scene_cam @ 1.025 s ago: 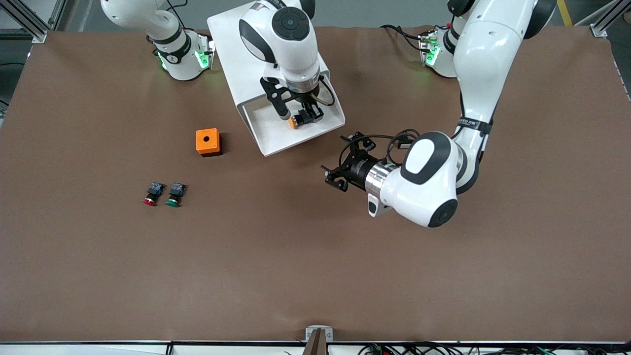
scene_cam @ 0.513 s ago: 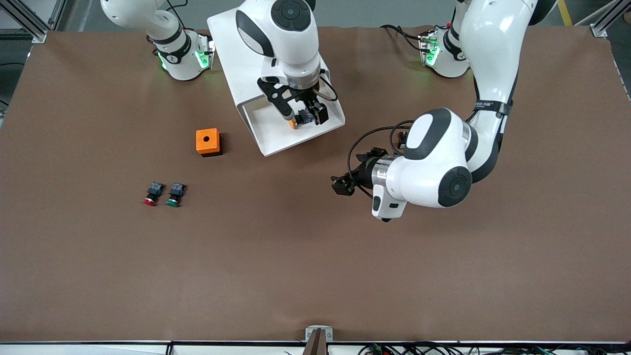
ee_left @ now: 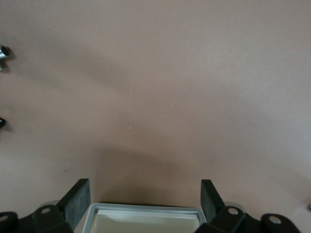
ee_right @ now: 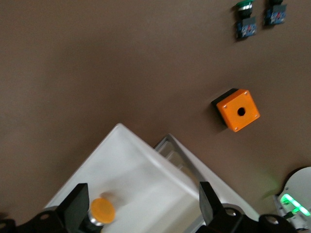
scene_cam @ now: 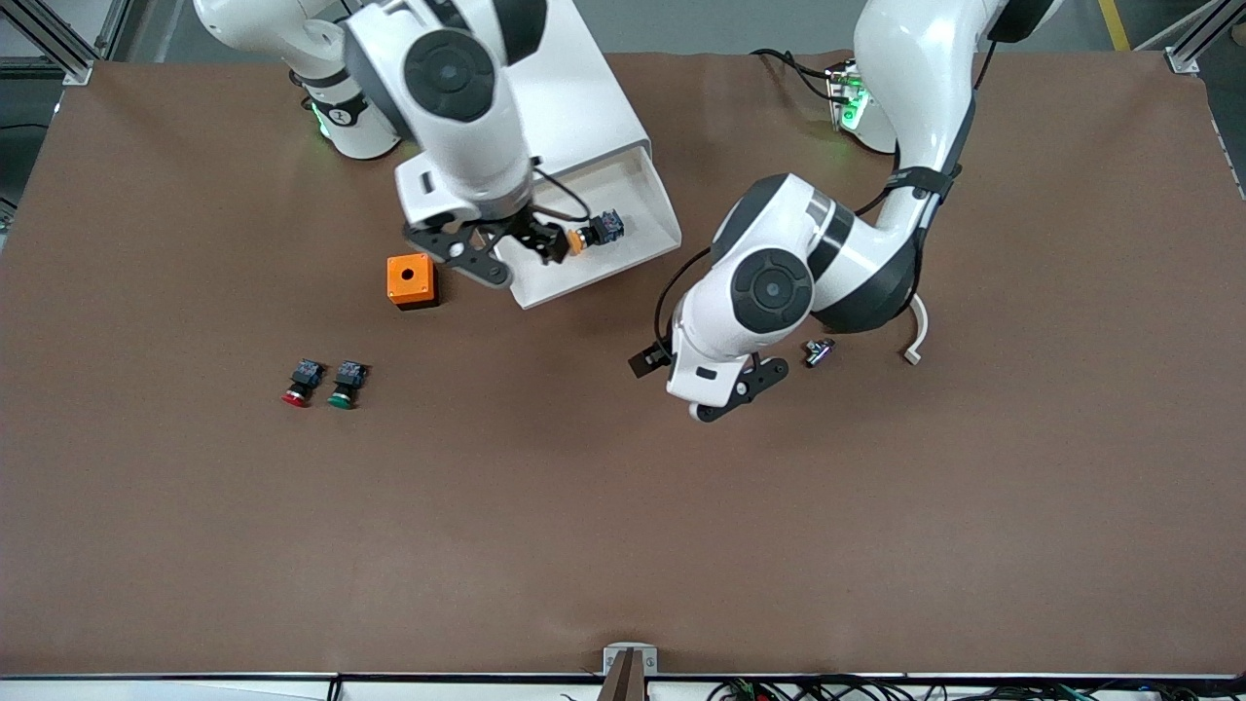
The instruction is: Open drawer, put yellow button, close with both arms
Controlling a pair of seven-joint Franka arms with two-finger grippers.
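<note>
The top drawer (scene_cam: pixel 545 273) stands pulled out of the white cabinet (scene_cam: pixel 584 97). The yellow button (scene_cam: pixel 594 232) lies on its side in the drawer, free of any gripper. My right gripper (scene_cam: pixel 511 255) is open and empty, up over the drawer's edge on the side toward the orange box. In the right wrist view the right gripper (ee_right: pixel 143 204) is spread above the drawer (ee_right: pixel 146 179), with the button's cap (ee_right: pixel 103 209) by one finger. My left gripper (scene_cam: pixel 706 394) is open and empty over bare table beside the drawer, toward the left arm's end; the left wrist view shows the left gripper (ee_left: pixel 143 194) spread wide.
An orange box (scene_cam: pixel 410 280) with a hole stands beside the drawer. A red-capped button (scene_cam: pixel 298 382) and a green-capped button (scene_cam: pixel 345 384) lie nearer the front camera. A small metal part (scene_cam: pixel 818 351) and a white bent piece (scene_cam: pixel 913 343) lie by the left arm.
The right gripper let go of the yellow button, which now lies in the drawer, and rose toward the orange box. The left arm's hand turned and shifted a little.
</note>
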